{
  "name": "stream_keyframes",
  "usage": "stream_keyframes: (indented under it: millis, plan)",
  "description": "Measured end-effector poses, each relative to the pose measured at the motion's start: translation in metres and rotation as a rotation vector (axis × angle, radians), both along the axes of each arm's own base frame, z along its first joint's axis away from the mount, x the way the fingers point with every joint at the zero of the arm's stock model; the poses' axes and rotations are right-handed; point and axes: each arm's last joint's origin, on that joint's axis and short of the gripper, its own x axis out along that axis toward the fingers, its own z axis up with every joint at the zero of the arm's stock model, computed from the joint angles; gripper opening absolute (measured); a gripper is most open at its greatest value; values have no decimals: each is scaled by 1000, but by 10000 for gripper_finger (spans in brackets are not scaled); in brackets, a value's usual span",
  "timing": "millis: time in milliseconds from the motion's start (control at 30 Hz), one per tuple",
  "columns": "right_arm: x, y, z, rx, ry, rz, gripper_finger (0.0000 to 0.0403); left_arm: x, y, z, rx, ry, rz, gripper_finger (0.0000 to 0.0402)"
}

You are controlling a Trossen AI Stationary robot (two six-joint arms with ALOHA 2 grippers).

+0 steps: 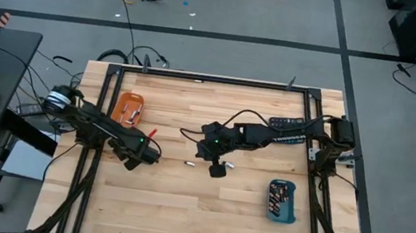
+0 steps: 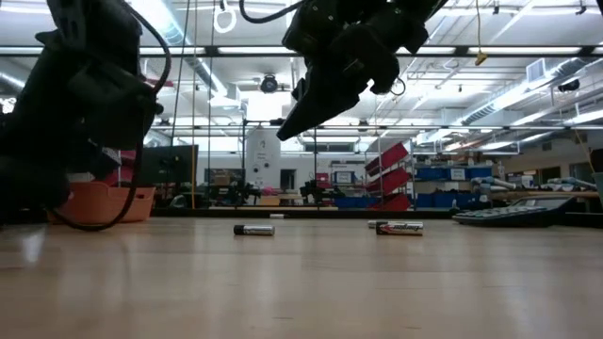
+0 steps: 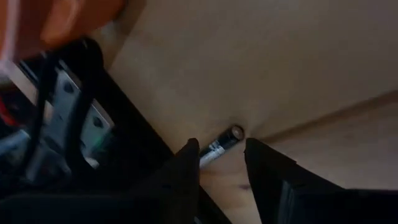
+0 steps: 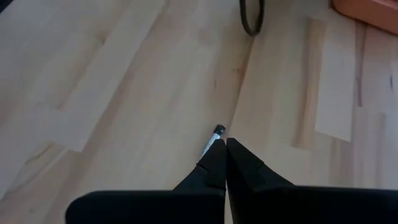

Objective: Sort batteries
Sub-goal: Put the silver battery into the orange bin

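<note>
Two batteries (image 1: 190,163) (image 1: 227,165) lie on their sides on the wooden table's middle; the low view shows them too (image 2: 253,229) (image 2: 399,227). My right gripper (image 1: 217,168) hangs shut above them, its fingertips (image 4: 222,142) over one battery (image 4: 212,138). My left gripper (image 1: 134,161) is low at the left, beside the orange tray (image 1: 128,110). It is open, with a third battery (image 3: 222,143) between its fingertips. The orange tray holds a few batteries. My left gripper stands open on either side of the battery, slanting down from the table's left. The battery's near end (image 3: 206,155) is hidden behind one fingertip (image 3: 189,152). I cannot tell whether a finger touches it.
A blue tray (image 1: 282,201) with several batteries sits near the right front. A black calculator (image 1: 287,127) lies at the far right. A black cable loop (image 4: 252,18) sticks out from my right arm, above the wood. Bare wood lies along the near edge.
</note>
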Motion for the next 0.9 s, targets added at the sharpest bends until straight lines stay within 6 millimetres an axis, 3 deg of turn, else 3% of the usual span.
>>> stream_keyframes:
  millis: [467,900]
  plan:
    - [0,14,1,2,-15,34,0,2,0,-12,-113,1,-196,140]
    - [1,14,2,3,-22,32,0,3,-2,-13,-148,-11,-224,82]
